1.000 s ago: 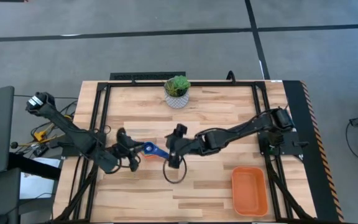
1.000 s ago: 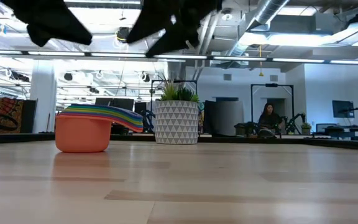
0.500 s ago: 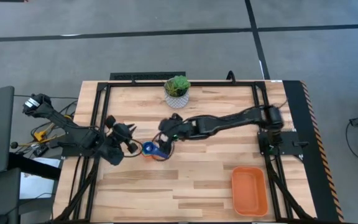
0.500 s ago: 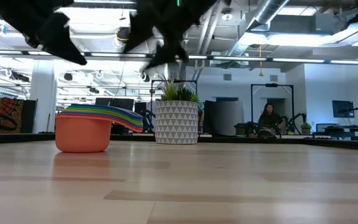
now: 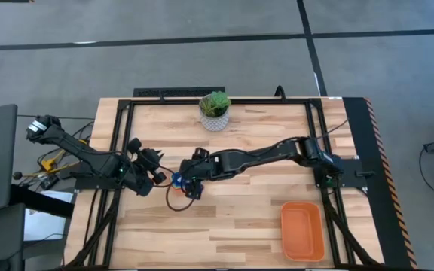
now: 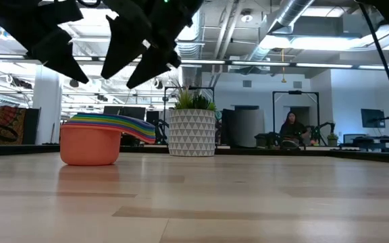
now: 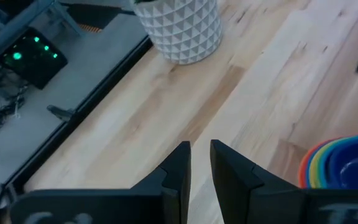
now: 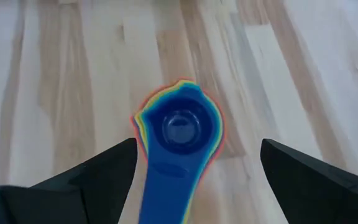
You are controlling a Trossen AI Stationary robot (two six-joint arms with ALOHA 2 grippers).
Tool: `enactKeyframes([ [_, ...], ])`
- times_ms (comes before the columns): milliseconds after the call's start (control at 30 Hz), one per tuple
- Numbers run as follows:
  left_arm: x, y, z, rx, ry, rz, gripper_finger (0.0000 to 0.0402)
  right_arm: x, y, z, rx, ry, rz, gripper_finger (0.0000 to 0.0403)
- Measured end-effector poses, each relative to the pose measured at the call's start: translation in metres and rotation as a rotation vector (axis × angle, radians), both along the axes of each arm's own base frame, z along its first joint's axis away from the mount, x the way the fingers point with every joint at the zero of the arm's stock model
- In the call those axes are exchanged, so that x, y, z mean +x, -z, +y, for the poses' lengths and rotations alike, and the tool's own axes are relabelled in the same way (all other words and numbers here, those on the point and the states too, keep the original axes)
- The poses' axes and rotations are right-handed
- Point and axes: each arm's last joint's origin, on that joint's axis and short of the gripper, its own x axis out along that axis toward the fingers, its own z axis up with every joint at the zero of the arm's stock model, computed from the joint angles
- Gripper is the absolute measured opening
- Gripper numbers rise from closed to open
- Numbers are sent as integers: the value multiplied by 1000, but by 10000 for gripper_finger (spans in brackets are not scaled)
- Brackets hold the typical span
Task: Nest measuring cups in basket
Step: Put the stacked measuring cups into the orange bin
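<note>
Two arms meet left of centre on the table [image 5: 262, 203] in the high view. The right gripper [image 5: 192, 185] hangs directly over the measuring cups [image 5: 178, 180], of which only a blue and orange sliver shows. The left gripper [image 5: 154, 167] sits just left of them. The basket [image 5: 302, 230] lies well apart at the near right corner, and a potted plant [image 5: 215, 111] stands at the far edge.

Low view: the cups [image 6: 103, 140] stand nested on the wood, orange outermost, coloured handles fanned to the right, with the plant pot [image 6: 192, 132] beyond. A person [image 6: 292, 127] sits far behind.

Left wrist view: the left gripper [image 7: 200, 163] holds nothing, its fingers nearly together; the cup stack [image 7: 344, 165] lies beside it.

Right wrist view: the right gripper [image 8: 199, 163] is spread wide above the stack [image 8: 180, 127], dark blue cup innermost, untouched.
</note>
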Motion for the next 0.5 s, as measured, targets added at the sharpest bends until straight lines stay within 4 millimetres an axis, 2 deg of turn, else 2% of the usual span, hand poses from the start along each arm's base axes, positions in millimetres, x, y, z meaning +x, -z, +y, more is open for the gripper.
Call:
enactKeyframes([
  [200, 0, 0, 1, 18, -8, 4, 52, -4, -4, -7, -55, -7, 22, 365],
  [500, 1, 0, 2, -32, -27, -21, 52, -13, 3, -7, -25, 43, 135, 364],
])
